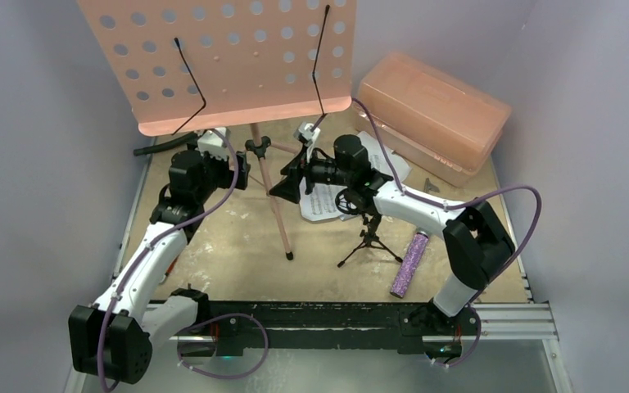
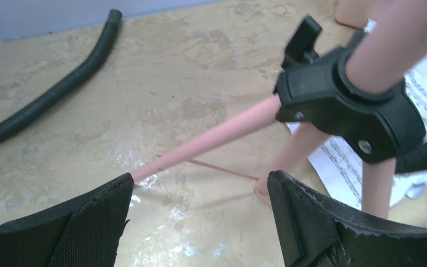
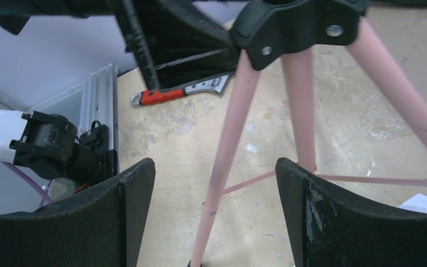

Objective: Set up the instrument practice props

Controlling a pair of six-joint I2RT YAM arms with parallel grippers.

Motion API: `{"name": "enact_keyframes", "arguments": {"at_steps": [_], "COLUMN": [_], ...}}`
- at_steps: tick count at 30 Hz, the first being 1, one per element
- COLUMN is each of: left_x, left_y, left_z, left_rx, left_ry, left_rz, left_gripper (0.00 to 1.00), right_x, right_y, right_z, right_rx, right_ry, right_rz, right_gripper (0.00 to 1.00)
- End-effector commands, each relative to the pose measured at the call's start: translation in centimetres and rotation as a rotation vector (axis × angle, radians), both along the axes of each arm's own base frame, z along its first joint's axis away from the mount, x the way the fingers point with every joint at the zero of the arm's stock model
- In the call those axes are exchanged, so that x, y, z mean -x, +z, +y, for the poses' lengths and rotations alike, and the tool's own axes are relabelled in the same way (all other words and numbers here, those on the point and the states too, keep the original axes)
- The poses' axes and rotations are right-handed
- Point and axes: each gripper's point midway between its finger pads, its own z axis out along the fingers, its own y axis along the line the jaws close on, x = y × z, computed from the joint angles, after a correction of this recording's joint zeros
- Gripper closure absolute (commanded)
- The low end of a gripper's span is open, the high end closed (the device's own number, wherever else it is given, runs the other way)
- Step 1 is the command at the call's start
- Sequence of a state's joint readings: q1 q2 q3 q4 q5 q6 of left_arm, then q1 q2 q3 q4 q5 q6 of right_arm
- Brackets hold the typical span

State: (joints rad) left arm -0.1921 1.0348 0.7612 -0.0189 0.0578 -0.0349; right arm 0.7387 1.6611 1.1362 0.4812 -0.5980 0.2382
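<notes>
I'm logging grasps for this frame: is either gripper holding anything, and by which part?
Nothing is held. The left gripper and right gripper are both open near the tripod legs of the pink music stand, not clamping them.

The tan table (image 1: 237,246) carries a music stand (image 1: 229,57), sheet-music pages (image 1: 323,205), mic stand (image 1: 368,237), microphone (image 1: 410,264), salmon box (image 1: 434,110), wrench (image 3: 178,93) and hose (image 2: 50,92).

Music stand (image 1: 237,57) matt smooth pink, microphone (image 1: 410,264) purple glitter, rough, pages (image 1: 323,205) white paper, my left finger pads (image 2: 89,231) black, mesh-textured, chipped edges, table (image 1: 237,237) tan, mottled, scuffed, box (image 1: 434,110) translucent plastic
</notes>
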Motion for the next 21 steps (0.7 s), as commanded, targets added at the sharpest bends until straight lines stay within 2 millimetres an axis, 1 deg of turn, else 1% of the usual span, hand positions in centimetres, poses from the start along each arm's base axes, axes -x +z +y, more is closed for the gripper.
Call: {"name": "enact_keyframes", "arguments": {"at_steps": [1, 4, 7, 10, 13, 14, 16, 21], "left_x": [1.9, 2.7, 3.5, 4.2, 4.7, 4.6, 4.8, 5.2], "left_y": [-0.3, -0.6, -0.2, 0.2, 0.1, 0.7, 0.9, 1.0], "left_z": [-1.5, -1.9, -3.2, -4.5, -5.3, -5.7, -6.2, -7.0], "left_rx": [0.064, 0.073, 0.1, 0.138, 0.18, 0.198, 0.237, 0.312], "left_ry": [-0.076, -0.107, -0.189, -0.261, -0.299, -0.312, -0.332, -0.357], "left_rz": [0.036, 0.036, 0.018, 0.005, 0.024, 0.006, 0.001, -0.003], "left_gripper": [0.12, 0.13, 0.14, 0.15, 0.15, 0.16, 0.16, 0.16], "right_x": [0.0, -0.2, -0.2, -0.7, -1.2, -1.3, -1.5, -2.6], "right_y": [3.3, 4.7, 6.7, 8.7, 9.8, 10.2, 10.8, 12.8], "right_z": [-0.8, -1.2, -1.5, -2.0, -2.3, -2.3, -2.2, -1.2], "right_rx": [-0.097, -0.151, -0.235, -0.312, -0.371, -0.387, -0.416, -0.468], "right_ry": [0.011, 0.005, -0.004, -0.038, -0.049, -0.048, -0.045, -0.034], "right_rz": [-0.049, -0.12, -0.22, -0.291, -0.315, -0.323, -0.345, -0.383], "right_gripper": [0.19, 0.19, 0.19, 0.19, 0.19, 0.19, 0.19, 0.2]}}
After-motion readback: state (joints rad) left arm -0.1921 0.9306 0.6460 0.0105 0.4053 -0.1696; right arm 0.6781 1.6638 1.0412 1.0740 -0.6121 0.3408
